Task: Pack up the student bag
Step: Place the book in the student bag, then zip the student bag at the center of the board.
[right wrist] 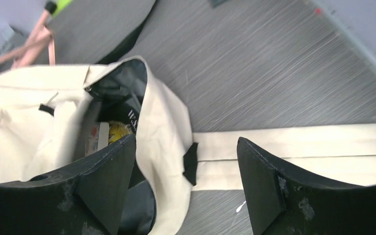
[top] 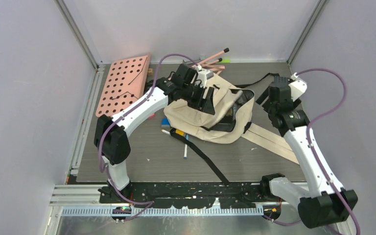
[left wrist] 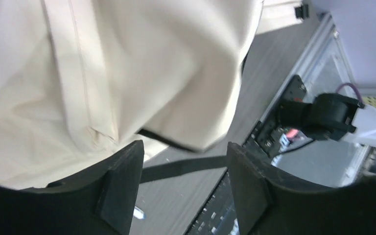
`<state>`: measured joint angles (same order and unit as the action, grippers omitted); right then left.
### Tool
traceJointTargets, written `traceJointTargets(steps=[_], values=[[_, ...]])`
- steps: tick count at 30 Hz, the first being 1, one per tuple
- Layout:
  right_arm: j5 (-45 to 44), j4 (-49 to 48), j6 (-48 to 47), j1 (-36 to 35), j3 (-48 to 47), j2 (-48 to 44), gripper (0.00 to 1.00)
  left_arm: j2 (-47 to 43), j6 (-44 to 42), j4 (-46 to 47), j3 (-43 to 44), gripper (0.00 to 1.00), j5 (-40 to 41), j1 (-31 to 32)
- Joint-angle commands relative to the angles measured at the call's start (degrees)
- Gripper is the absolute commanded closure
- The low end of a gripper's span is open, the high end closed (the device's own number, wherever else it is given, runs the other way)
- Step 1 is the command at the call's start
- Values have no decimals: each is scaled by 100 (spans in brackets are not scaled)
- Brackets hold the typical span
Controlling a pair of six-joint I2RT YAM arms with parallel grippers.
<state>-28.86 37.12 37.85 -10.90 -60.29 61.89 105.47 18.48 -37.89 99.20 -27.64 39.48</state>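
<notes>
Grey table (top: pixel 142 166), pale walls (top: pixel 24 98); student bag (top: pixel 191 117); left claw (left wrist: pixel 183 169), right claw (right wrist: pixel 186 152) spread, empty.

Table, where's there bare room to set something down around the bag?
Two bare patches of table: front left, between the left arm, the pens and the black strap; front middle, a wedge between that strap and the cream straps. Crowded: the centre, under the bag, and the back, with pegboard and pink rods.
</notes>
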Motion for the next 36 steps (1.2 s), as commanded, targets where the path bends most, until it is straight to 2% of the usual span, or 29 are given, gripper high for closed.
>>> traceJointTargets(steps=[1,6,9,13,16,20,27,31,36], values=[[-451,-59,-886,207,-130,-484,17,-748,-84,427,-363,29,-773,53],[-23,-367,-1606,352,-563,107,14,-1193,326,800,-535,17,-330,-42],[914,-509,-1843,514,-934,668,14,-1210,606,650,-532,16,290,-265],[2146,-532,-1666,656,-1546,1659,14,-1108,817,76,-490,15,1054,-679],[2880,-542,-1385,667,-2001,2399,17,-989,815,-61,-470,15,1104,-1074],[3330,-735,-1067,693,-2284,3089,20,-638,707,-158,-260,14,1114,-1492],[3863,-991,-838,1001,-2550,4075,33,43,602,-70,59,14,1022,-1667],[4085,-1245,-857,1220,-2555,4346,40,376,539,-86,198,18,1039,-1723],[4304,-1626,-905,1292,-2489,4664,40,703,376,-50,315,33,1054,-1766]])
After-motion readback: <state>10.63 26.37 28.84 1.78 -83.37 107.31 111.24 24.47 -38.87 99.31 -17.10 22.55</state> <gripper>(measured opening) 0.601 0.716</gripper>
